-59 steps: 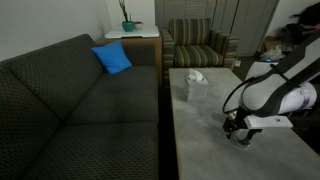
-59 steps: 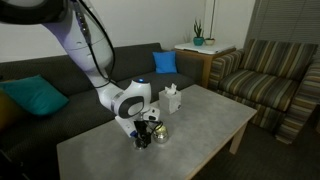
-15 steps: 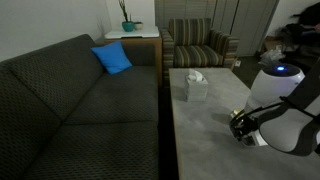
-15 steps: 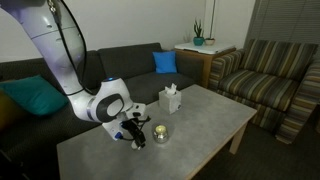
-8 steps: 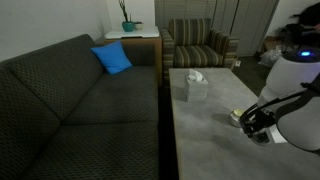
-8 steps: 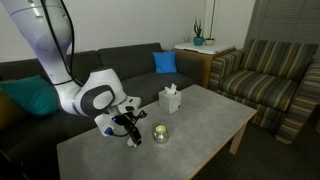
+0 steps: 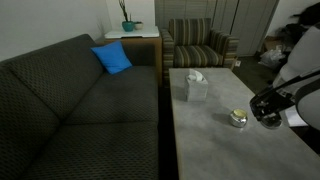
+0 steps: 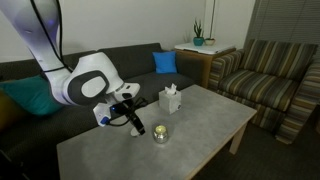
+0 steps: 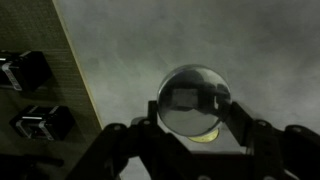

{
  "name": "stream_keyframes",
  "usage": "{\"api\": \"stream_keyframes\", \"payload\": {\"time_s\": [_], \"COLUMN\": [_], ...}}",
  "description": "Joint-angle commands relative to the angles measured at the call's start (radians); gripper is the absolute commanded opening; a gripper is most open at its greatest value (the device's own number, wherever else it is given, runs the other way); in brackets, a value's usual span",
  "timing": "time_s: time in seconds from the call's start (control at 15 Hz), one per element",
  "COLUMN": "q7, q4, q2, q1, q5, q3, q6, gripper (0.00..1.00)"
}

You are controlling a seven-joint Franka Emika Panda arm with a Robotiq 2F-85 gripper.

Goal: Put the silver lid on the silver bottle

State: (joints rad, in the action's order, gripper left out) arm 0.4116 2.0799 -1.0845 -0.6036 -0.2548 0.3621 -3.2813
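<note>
The silver lid [image 9: 193, 100] sits between the fingers of the gripper [image 9: 196, 112] in the wrist view, a round shiny cap with dim reflections on its face. One finger [image 9: 150, 124] presses on each side, so the jaws are clamped on it. A pale yellowish sliver [image 9: 205, 139] shows at the lid's lower edge; whether that is the bottle's mouth I cannot tell. In both exterior views the lid can be seen at the gripper's fingertips.

The silver bottle [image 8: 160, 132] stands upright on the grey table [image 8: 205, 125] with its yellowish mouth uncovered. The gripper [image 8: 136, 124] hangs tilted in the air near it, on the side away from the sofa, not touching it. In an exterior view from the table's end, the bottle [image 7: 238, 118] stands toward the middle of the table [image 7: 200, 140], with the gripper [image 7: 266, 108] near it and raised.

The white tissue box [image 8: 172, 99] stands farther along the table, well apart from the bottle – it also shows at [image 7: 194, 86]. The robot's white arm [image 8: 82, 82] arches over the near end.

Around the table stand a dark grey sofa [image 7: 70, 100] with a blue cushion [image 7: 113, 58], a striped armchair [image 8: 270, 75], and a small side table [image 8: 200, 47] carrying a potted plant [image 8: 198, 38]
</note>
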Motion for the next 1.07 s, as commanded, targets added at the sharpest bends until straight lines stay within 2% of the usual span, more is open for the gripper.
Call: {"api": "stream_keyframes", "payload": {"time_s": [0.0,0.2,0.27,0.67,0.73,1.0], "q7": [-0.044,-0.055,-0.050,-0.056,-0.056,-0.124], "q4": [0.048,0.036,0.006,0.006,0.006,-0.021], "q2": [0.061,0.065,0.036,0.044,0.044,0.066], "q1": [0.018,-0.001,0.006,0.004,0.004,0.080], "q5": [-0.048,-0.085,-0.092,-0.095,-0.095,-0.029], "q3": [0.023,0.080,0.058,0.077,0.077,0.044], "q6": [-0.042,-0.053,-0.037,-0.041,-0.041,0.002], "gripper": [0.44,0.44,0.69,0.69,0.44,0.44]}}
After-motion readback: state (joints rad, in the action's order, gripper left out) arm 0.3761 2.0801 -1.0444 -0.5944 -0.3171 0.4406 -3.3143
